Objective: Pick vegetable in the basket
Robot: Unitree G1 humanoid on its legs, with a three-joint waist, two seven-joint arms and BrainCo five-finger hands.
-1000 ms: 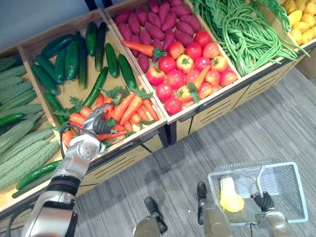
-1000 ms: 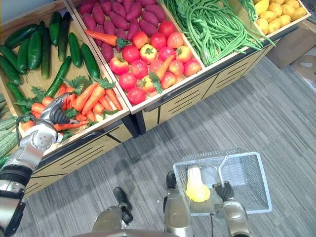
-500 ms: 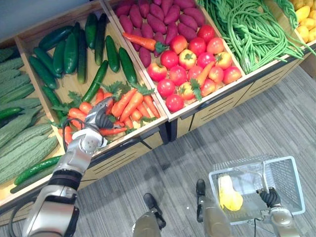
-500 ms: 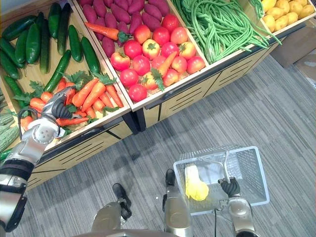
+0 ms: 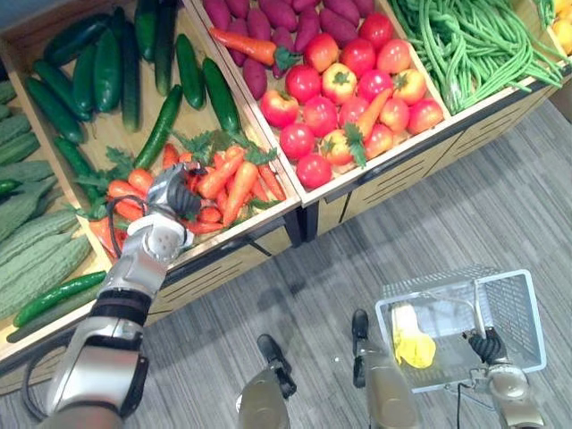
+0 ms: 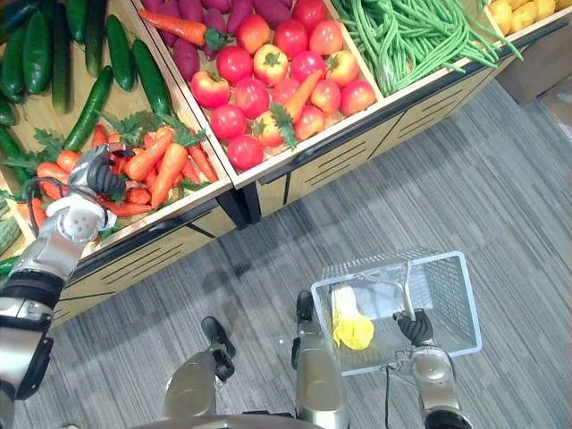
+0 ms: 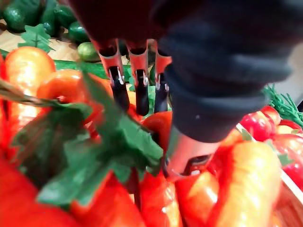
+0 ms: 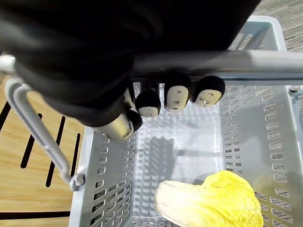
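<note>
**Produce Tally: One Basket, One Vegetable Inside**

There is one grey perforated plastic basket (image 6: 447,304) and one pale yellow leafy cabbage (image 6: 350,329). Two stray orange carrots (image 5: 246,45) lie outside the heap. Round red tomatoes (image 5: 320,114) number about seventeen. The heaped orange carrots (image 5: 237,179), dark green cucumbers (image 5: 107,71) and long green beans (image 5: 465,36) overlap too much to count.

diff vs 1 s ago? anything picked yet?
Mostly the camera moved: the whole view shifted. The left hand stays down in the orange carrots, at most edging in; nothing lifted. The right hand still grips the handle of the grey mesh basket, pale yellow leafy cabbage inside.
</note>
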